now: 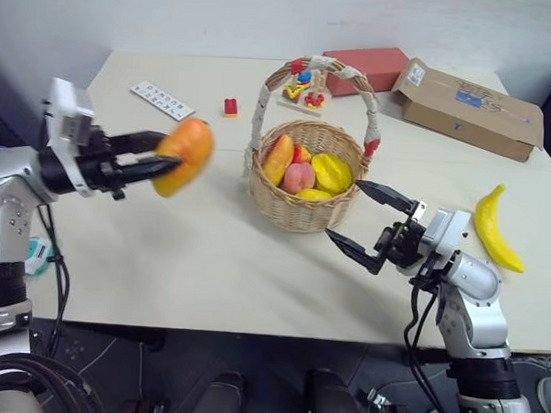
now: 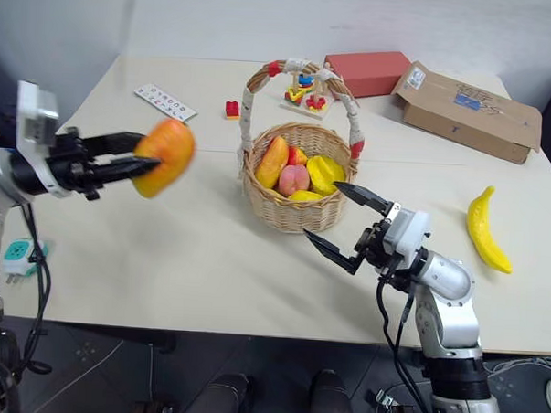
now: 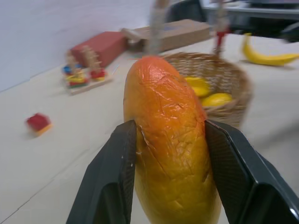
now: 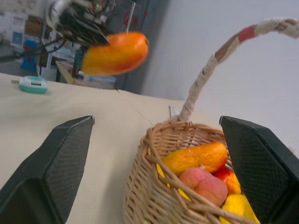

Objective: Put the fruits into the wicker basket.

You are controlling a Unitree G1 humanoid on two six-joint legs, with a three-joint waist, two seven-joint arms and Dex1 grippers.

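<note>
Mango held in the air left of the wicker basket (image 1: 305, 200)

The left gripper (image 1: 168, 164) clamps the mango (image 1: 185, 154); the right gripper (image 1: 362, 219) gapes wide, empty, just beside the basket; the banana (image 1: 496, 231) lies right of it

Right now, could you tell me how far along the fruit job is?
Done: several fruits, a peach and a starfruit among them, lie in the wicker basket. In hand: the left hand holds the mango above the table. Left: the banana lies beyond the open right hand.
</note>
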